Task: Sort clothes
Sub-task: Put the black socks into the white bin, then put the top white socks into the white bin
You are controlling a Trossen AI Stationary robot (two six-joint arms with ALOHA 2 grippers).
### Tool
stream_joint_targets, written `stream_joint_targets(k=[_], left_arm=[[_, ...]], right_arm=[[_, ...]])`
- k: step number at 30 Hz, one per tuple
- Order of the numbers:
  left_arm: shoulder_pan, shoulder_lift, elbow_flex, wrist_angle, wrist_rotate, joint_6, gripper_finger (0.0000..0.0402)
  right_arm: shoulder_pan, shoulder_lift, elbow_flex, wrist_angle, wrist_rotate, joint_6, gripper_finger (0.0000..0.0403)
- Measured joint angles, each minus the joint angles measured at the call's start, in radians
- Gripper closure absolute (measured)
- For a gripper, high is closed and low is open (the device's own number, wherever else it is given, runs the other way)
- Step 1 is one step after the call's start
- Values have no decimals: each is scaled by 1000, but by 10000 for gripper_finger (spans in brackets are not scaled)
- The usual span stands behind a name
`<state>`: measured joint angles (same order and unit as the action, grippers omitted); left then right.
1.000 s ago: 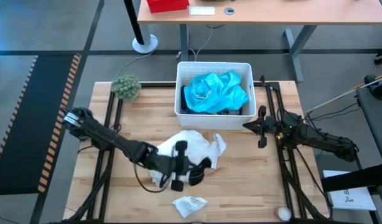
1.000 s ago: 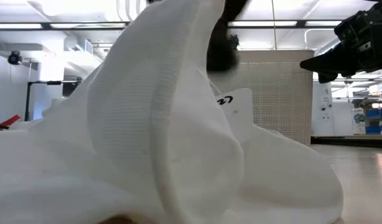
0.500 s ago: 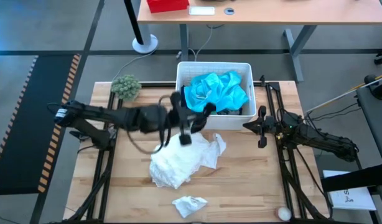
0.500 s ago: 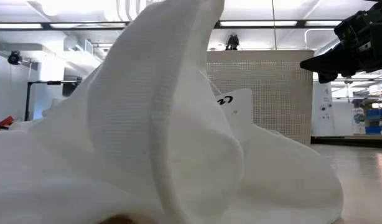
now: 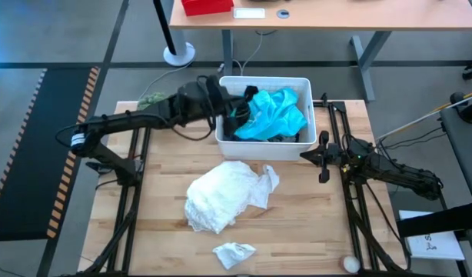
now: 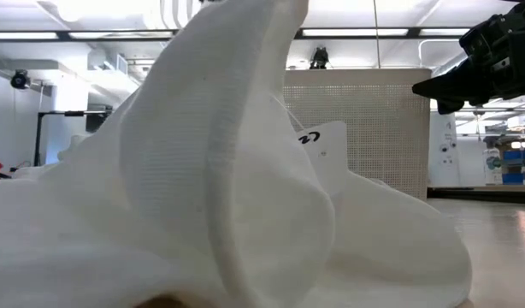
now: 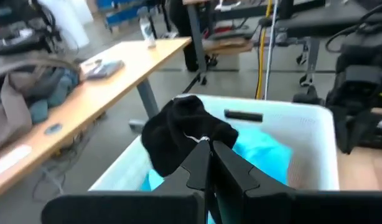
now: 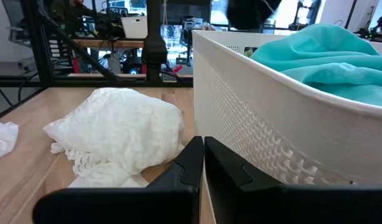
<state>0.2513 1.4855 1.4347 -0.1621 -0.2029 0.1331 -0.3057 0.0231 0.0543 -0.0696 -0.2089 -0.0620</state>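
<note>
Seen from above, the left pincer (image 5: pixel 234 115) reaches over the left rim of the white perforated plastic bin (image 5: pixel 264 150) at the far edge of the wooden plank desk (image 5: pixel 313 223), its fingers pinched together on a small black cloth item (image 5: pixel 241 110). The left wrist view shows what the overhead cannot: the black cloth item (image 7: pixel 185 134) bunched in a soft lump and hanging from the closed fingertips (image 7: pixel 203 158) above the bin's wall (image 7: pixel 303 143), with the crumpled turquoise garment (image 7: pixel 259 158) below it.

That turquoise garment (image 5: pixel 273 113) fills most of the bin. A rumpled white knit garment (image 5: pixel 224 195) lies on the middle of the desk, and a small wadded white sock (image 5: pixel 234 253) sits near the front edge. The low view is more than half blocked by the white garment (image 6: pixel 211 188), its fine ribbed weave plain at close range; a white tag (image 6: pixel 318 141) carries a dark mark that cannot be read.

The right pincer (image 5: pixel 322 158) rests near the desk's right edge, just beside the bin, its fingers pressed together on nothing. Its wrist view shows the bin's dotted wall (image 8: pixel 259 137) and the lacy hem of the white garment (image 8: pixel 116 134).

A fuzzy green ball (image 5: pixel 149 99) sits at the far left corner, partly hidden by the left arm.
</note>
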Motion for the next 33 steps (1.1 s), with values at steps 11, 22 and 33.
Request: stream_joint_targets(k=[11,22,33], left_arm=[[102,1,-137,21,95,-46,382],[109,1,-216,97,123,-74,285],[50,-74,-122,21,143,-60,367]], right_arm=[[0,0,0,0,0,0,403],[0,0,0,4,-1,47,403],[0,0,0,4,0,63,403]])
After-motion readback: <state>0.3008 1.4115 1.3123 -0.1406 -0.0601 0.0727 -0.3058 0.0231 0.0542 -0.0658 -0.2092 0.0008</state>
